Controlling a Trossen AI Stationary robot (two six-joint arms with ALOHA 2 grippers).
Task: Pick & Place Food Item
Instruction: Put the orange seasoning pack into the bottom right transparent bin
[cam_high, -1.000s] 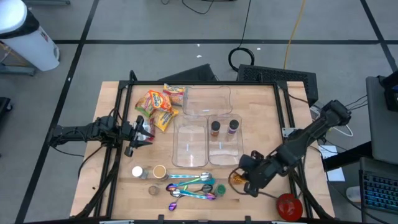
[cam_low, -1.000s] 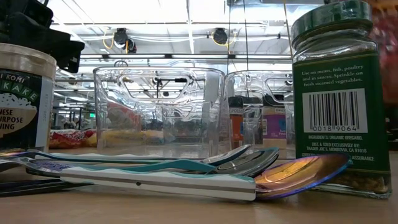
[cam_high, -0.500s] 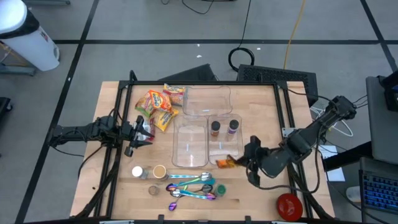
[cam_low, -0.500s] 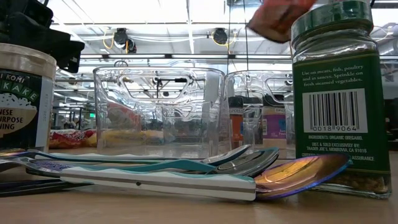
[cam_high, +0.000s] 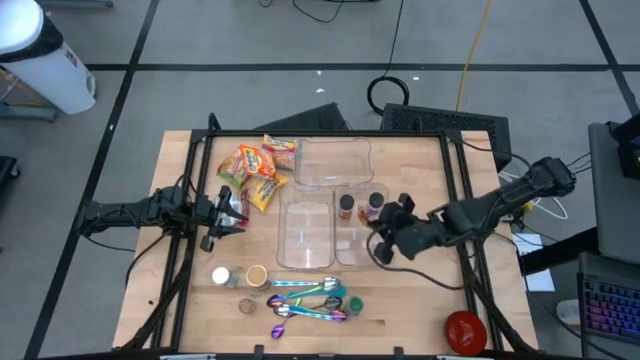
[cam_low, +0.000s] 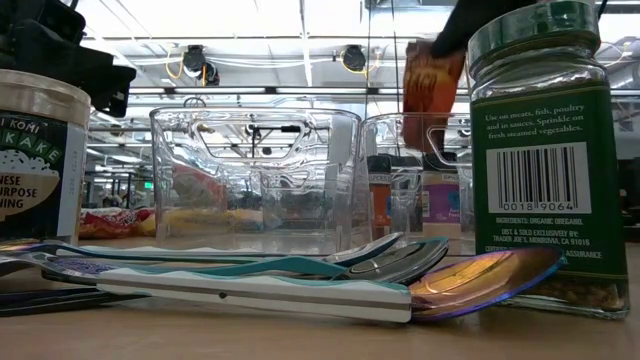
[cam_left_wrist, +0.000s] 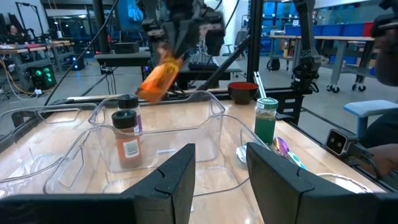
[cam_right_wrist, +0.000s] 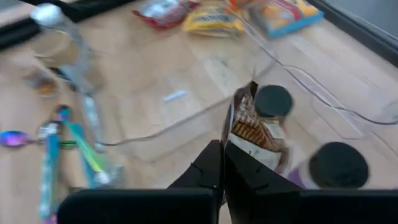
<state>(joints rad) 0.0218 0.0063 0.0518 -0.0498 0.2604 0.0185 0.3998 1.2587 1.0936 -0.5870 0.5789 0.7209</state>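
High view: the right gripper has moved from the table's front right corner, where it was a second ago, up over the right-hand bin, and now sits just beside the two spice jars standing in it; its fingers are pinched tight on an orange packet. The left gripper has not shifted: it waits at the left edge, fingers partly apart, with a red pouch lying on the table well below it. Glossy snack bags lie near the back left corner, clear hard-plastic bins fill the middle, and iridescent metal spoons lie along the front edge. Low view: the packet, which half a second ago showed only at the picture's top, now hangs lower behind the rim of the far bin, a flat crinkled rectangle beside the green-labelled glass jar. Left wrist view: the left gripper's two dark fingers stand apart with nothing visible between them; the far gripper holds the packet tilted above the bin, over a black-capped jar. Right wrist view: the right gripper's fingers meet on the packet's edge, two round black caps just beyond it.
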